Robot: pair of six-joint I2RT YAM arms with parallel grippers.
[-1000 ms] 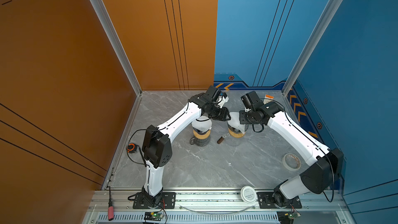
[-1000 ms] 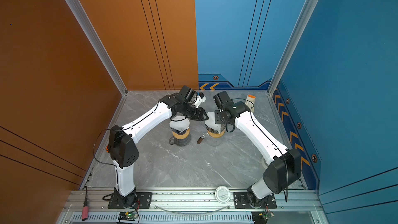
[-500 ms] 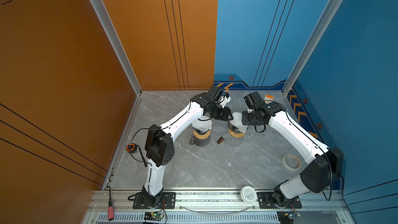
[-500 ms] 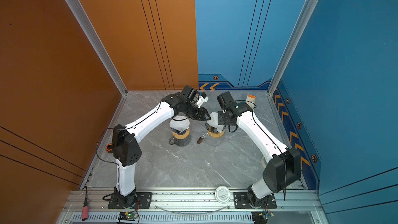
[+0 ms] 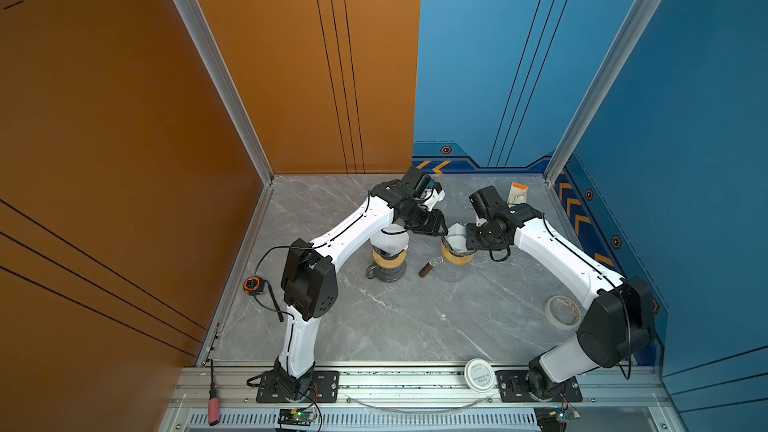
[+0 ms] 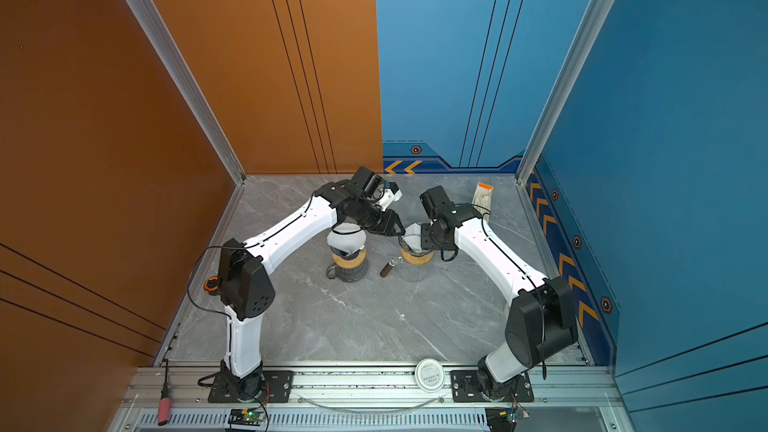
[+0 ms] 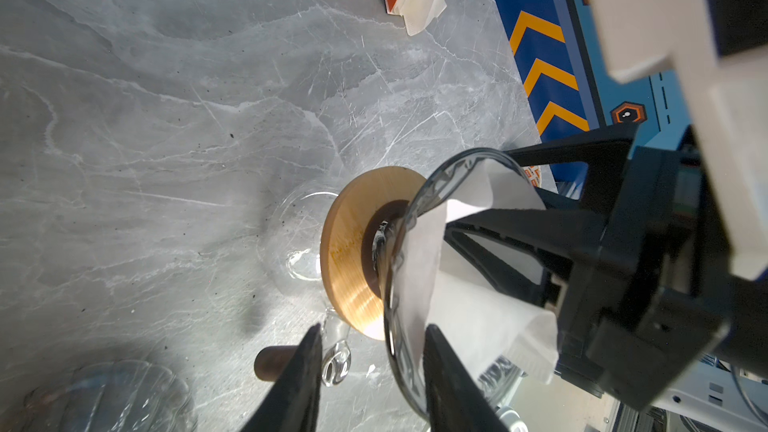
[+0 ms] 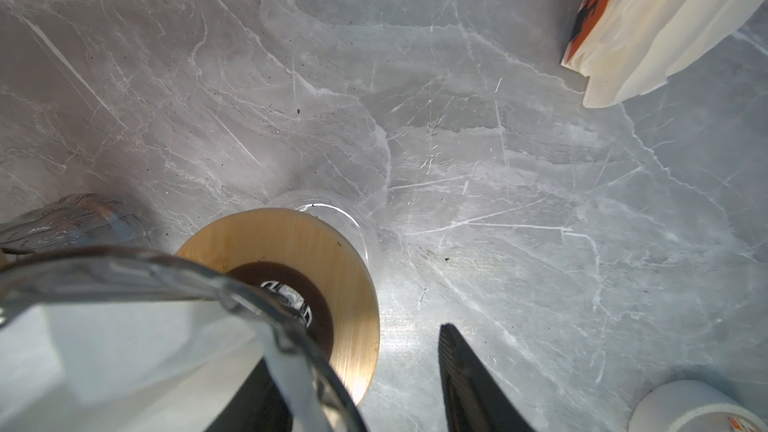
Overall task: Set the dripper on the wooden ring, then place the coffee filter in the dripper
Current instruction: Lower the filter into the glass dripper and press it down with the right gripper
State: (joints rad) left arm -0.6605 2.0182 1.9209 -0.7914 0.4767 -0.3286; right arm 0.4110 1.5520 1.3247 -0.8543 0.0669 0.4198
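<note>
Far L, on the front rail: red screwdriver (image 5: pixel 213 403). Orange tape measure (image 5: pixel 252 285) lies by the L wall.

Next, a second dripper (image 5: pixel 389 243) w/ its own white paper sits on a dark pot (image 5: pixel 388 274). A brown handle (image 5: pixel 427 270) lies btwn the two pots.

L claw (image 7: pixel 372 328): jaws part-open. The glass rim of the dripper (image 7: pixel 349 251) runs btwn the fingers, close to one of them. No pinch on it that I can see.

The coffee filter (image 7: pixel 415 268) is already inside that dripper, approx. centre of the scene. The dripper's wood collar rests on a clear glass pot (image 7: pixel 291 243). The paper is creased and one corner sticks out past the rim.

R claw (image 8: pixel 353 351): jaws approx. half open across the dripper wall on the opposite side. One finger is inside against the paper, the other outside & clear of the glass.

Further R: white lid (image 5: pixel 478 375) on the front rail, pack of filters (image 5: pixel 517 193) at the back, roll of tape (image 5: pixel 562 311) near the R arm base.
</note>
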